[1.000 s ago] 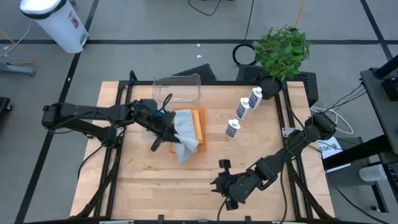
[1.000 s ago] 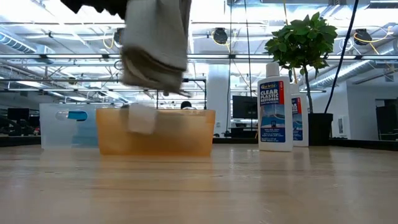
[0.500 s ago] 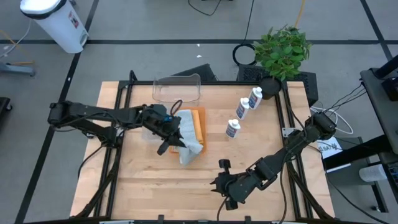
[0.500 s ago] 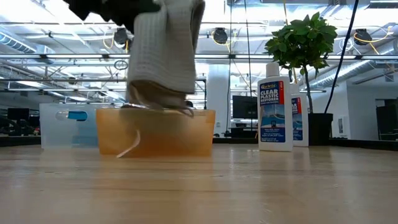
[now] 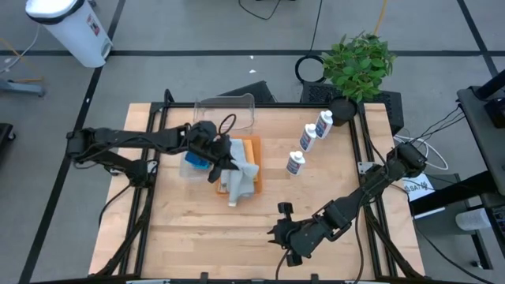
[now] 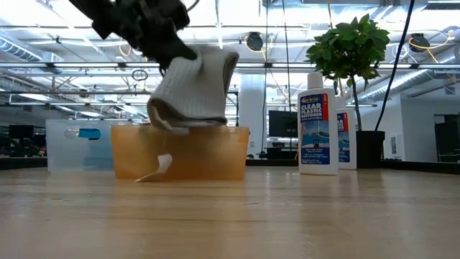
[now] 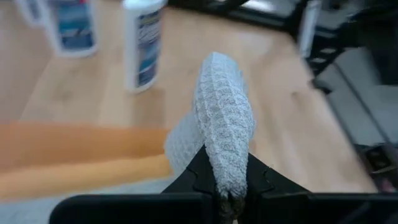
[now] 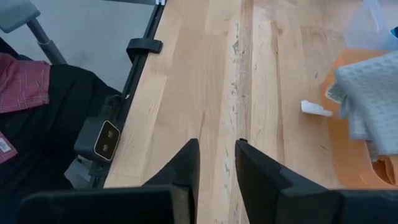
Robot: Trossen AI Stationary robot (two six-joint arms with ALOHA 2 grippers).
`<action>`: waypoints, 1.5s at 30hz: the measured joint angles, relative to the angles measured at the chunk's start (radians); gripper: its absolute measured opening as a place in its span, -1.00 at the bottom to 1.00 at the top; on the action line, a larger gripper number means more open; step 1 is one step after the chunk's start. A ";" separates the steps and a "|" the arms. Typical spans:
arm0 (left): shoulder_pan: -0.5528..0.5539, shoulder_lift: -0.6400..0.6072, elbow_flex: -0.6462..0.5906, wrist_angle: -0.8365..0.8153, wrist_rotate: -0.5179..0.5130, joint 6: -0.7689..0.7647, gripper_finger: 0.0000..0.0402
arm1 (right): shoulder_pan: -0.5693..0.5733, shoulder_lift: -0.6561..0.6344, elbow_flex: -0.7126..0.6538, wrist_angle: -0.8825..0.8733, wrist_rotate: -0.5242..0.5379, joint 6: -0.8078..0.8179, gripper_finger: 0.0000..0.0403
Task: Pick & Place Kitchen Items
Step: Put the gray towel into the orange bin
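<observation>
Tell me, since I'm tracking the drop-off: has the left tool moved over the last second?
Yes. In the high view the left tool, shut on the grey cloth, has shifted toward the bottles, over the orange tub.

I see a bench [image 5: 181, 229] made of light wood planks; it looks smooth and a little shiny, with thin dark lines between the planks. The grey cloth [image 7: 225, 127] looks soft and bumpy, with a waffle pattern of tiny squares. Under it lies an orange plastic tub that looks a little see-through. The bottles [image 6: 318, 129] look like smooth white plastic with glossy blue paper labels. The other tub [image 5: 225, 110] is clear plastic, so I can see through it. My left end effector [image 7: 227, 202] looks like dull black plastic. My right end effector [image 8: 216, 163] looks the same, dark and not shiny.
</observation>
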 joint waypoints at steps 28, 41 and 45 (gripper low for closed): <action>0.173 0.135 -0.001 -0.111 -0.269 0.085 -0.76 | -0.001 0.000 0.000 0.000 0.000 -0.011 -0.65; 0.085 0.072 0.043 -0.230 -0.614 0.089 0.13 | -0.002 0.000 0.000 0.000 0.000 -0.011 -0.65; 0.064 0.032 0.048 -0.222 -0.614 0.074 0.29 | -0.009 0.000 0.000 0.001 0.000 -0.010 -0.65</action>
